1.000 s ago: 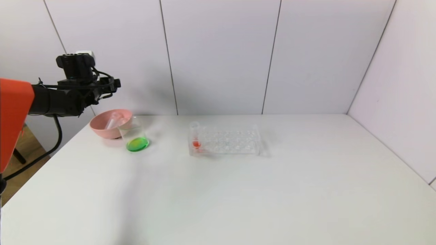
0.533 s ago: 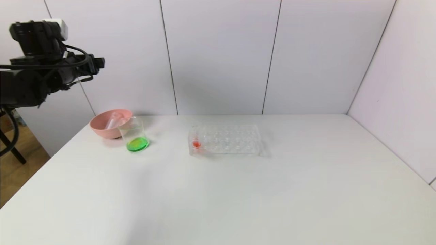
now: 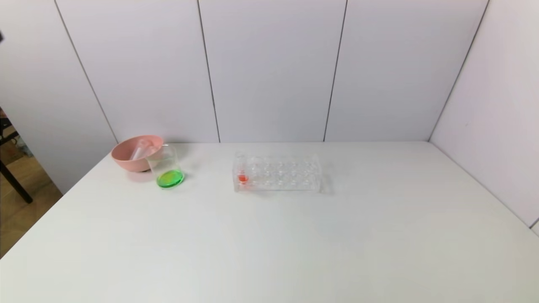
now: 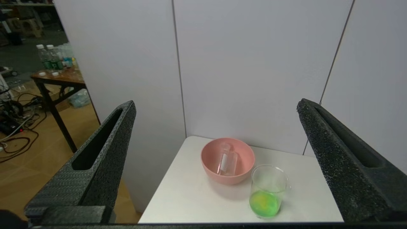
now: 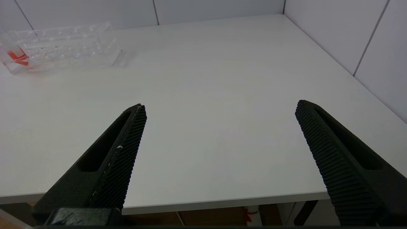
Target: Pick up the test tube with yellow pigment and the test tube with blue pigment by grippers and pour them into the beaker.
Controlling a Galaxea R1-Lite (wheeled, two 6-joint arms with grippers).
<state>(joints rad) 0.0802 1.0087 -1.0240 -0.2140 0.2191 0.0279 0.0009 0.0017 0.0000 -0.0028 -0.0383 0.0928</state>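
Left arm gone from head view since a second ago; beaker (image 3: 167, 167) with green liquid stands touching pink bowl (image 3: 137, 152) near the bench's (image 3: 269, 244) left edge. Left wrist: left gripper (image 4: 216, 127) jaws wide, empty; two clear tubes (image 4: 226, 160) in bowl, pigment indistinct. Right wrist: right gripper (image 5: 219, 127) jaws wide, near bench edge.

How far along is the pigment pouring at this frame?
It looks finished. The beaker holds green liquid, which suggests yellow and blue are already mixed in. Two emptied tubes lie in the pink bowl. Only the red-orange tube stands in the rack. Nothing is in hand: the left gripper and the right gripper are open and empty. Nothing appears left.
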